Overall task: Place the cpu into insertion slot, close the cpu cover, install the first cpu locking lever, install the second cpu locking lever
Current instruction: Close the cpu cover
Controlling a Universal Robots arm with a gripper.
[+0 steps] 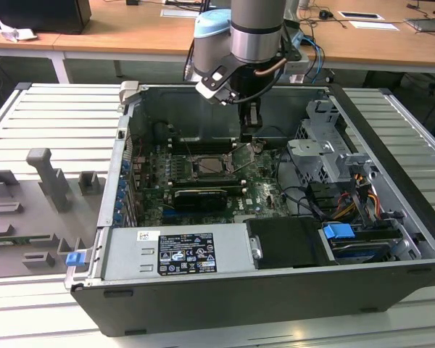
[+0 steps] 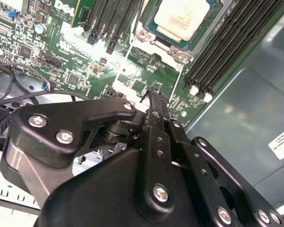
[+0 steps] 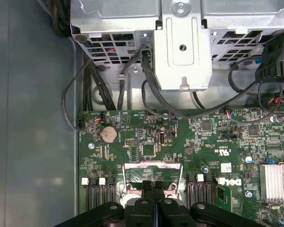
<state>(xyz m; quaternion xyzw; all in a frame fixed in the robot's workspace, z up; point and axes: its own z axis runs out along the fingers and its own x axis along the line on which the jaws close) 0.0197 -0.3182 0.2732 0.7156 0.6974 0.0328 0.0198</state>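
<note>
One slatted desk (image 1: 51, 116) carries everything. On it an open computer case (image 1: 275, 301) lies on its side, and the arm (image 1: 257, 29) reaches down into it over the motherboard (image 1: 264, 192). In the exterior view the socket (image 1: 213, 165) lies close by the gripper (image 1: 251, 132), at about seven o'clock from it. The cpu cover (image 3: 154, 165) shows in the first wrist view as a silvery frame just beyond the fingers (image 2: 157, 118); I cannot tell whether it is fully down. The cpu (image 2: 182, 19) sits flat in the socket with its pale metal top facing up out of the board. Being square, it has no long axis, and its edges run parallel with the memory slots (image 2: 227, 42) beside it. I judge it light, stiff and fragile, best taken by two opposite edges and never by the underside. In both wrist views the fingers are clenched together with nothing visible between them, near the socket; whether they touch the board I cannot tell.
</note>
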